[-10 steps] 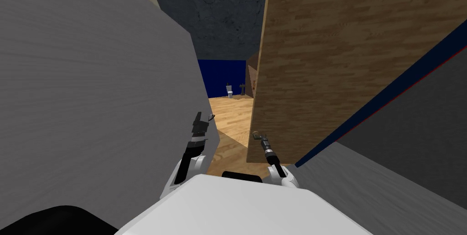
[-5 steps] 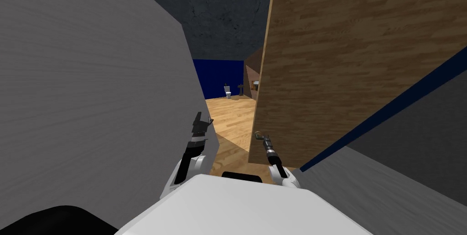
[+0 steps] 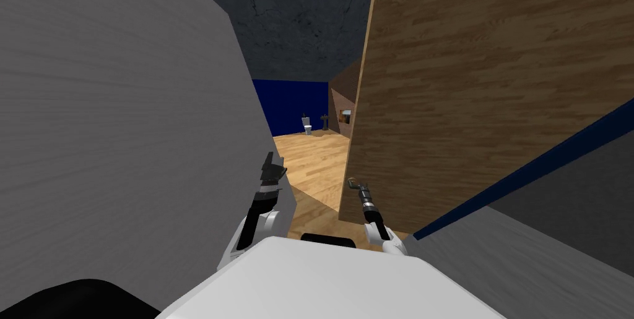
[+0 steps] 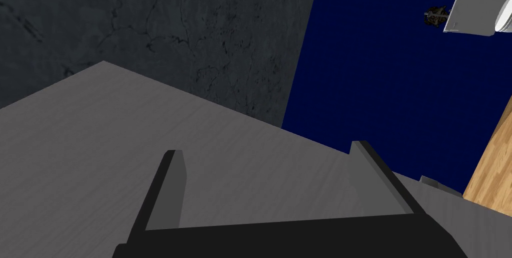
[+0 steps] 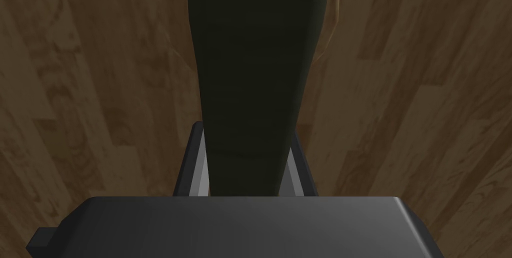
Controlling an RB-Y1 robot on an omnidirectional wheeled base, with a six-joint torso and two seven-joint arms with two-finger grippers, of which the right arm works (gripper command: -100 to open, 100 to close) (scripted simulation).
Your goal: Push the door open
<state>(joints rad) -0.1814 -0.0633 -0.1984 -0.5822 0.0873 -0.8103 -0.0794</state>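
Brown wood-grain door is standing partly open on my right, a gap showing light plank floor beyond; right gripper is clamping its dark elongated handle (left gripper is idling, fingers apart), so further pushing is probably remaining.

The dark handle is running between the two fingers of the right gripper and out of sight; far small things are showing too tiny to name.
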